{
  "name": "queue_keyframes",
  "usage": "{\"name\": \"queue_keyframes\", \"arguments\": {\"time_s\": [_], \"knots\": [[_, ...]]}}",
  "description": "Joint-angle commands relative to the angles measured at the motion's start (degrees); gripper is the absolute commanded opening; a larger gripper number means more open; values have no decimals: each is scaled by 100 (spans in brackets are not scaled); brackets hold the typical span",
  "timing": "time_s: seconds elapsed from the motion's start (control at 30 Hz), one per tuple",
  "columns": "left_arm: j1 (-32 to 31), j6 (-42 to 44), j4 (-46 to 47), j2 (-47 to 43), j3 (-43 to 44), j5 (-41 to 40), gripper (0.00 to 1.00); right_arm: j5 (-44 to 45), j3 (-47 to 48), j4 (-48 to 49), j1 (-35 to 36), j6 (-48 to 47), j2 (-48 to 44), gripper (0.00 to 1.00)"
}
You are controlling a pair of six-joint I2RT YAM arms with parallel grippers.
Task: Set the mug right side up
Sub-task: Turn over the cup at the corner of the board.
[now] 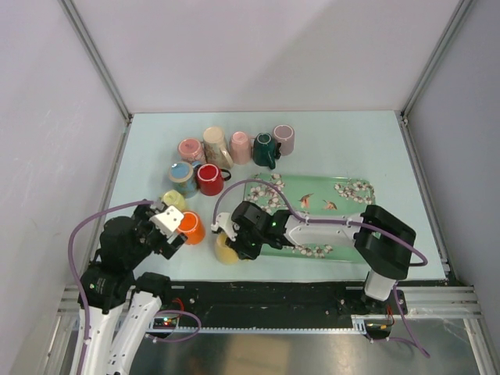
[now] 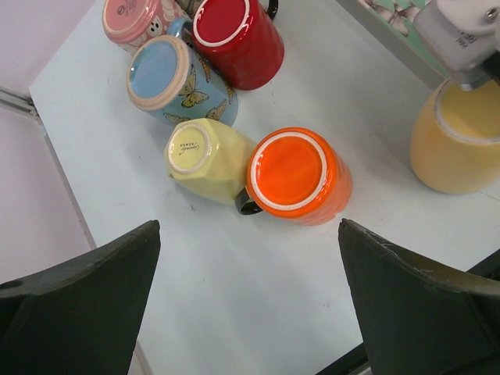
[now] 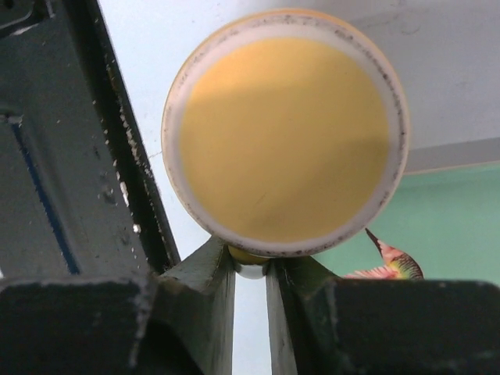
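Near the front edge of the tabletop (image 1: 336, 141), just off the left end of the green flowery tray (image 1: 344, 191): the yellow mug (image 1: 227, 251), upside down, flat bottom up. From the right wrist, a big round yellow bottom with a white ring around it, filling most of the view.

Clamped on that mug: the right gripper (image 1: 228, 232). Fingers (image 3: 199, 297) pulled in close, with only a thin gap left. Squeezed in that gap: the pale handle (image 3: 250, 271). So, grasping the yellow mug by its handle.

Over on the left side: the left gripper (image 1: 173, 228), spread very wide, holding nothing and touching nothing. Hanging in the air above the tabletop, with mugs below it.

Just under it: an orange mug (image 2: 297, 176), upside down. Touching its side: a pale lemon mug (image 2: 205, 156), upside down too. A bit farther back: a blue butterfly mug (image 2: 172, 78) and a red mug (image 2: 238, 39), side by side, both bottoms up.

Toward the back edge of the tabletop: a row of mugs (image 1: 241, 146), pink, cream and dark green among them.
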Motion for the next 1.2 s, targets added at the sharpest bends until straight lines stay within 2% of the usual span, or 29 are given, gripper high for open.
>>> {"name": "queue_keyframes", "arguments": {"time_s": [0.0,0.2,0.4,0.47,0.57,0.7,0.83,0.97,1.17], "knots": [[54,490,119,193,82,206,100,-658,412,-183,-198,-523,-650,0],[54,1382,135,345,377,1177,99,-1618,582,-865,-772,-623,-1581,0],[-11,2613,263,545,386,2183,95,-3558,636,-1936,-2246,154,-2188,0],[-144,3042,622,591,319,2318,95,-4145,638,-2189,-2749,371,-2263,0],[-670,3326,1645,720,143,2036,95,-4910,612,-2338,-3392,635,-2285,0],[-1393,3767,2930,1161,56,1791,96,-5859,351,-1855,-3879,1368,-2326,0],[-1995,3965,4064,1687,-94,1583,92,-6739,-256,-217,-4123,3118,-2379,0],[-2480,4039,5909,1907,-757,1433,92,-7078,-488,341,-4271,3584,-2418,0],[-3154,4286,6663,2290,-1127,1553,89,-7444,-752,1058,-4443,4361,-2318,0]]}}
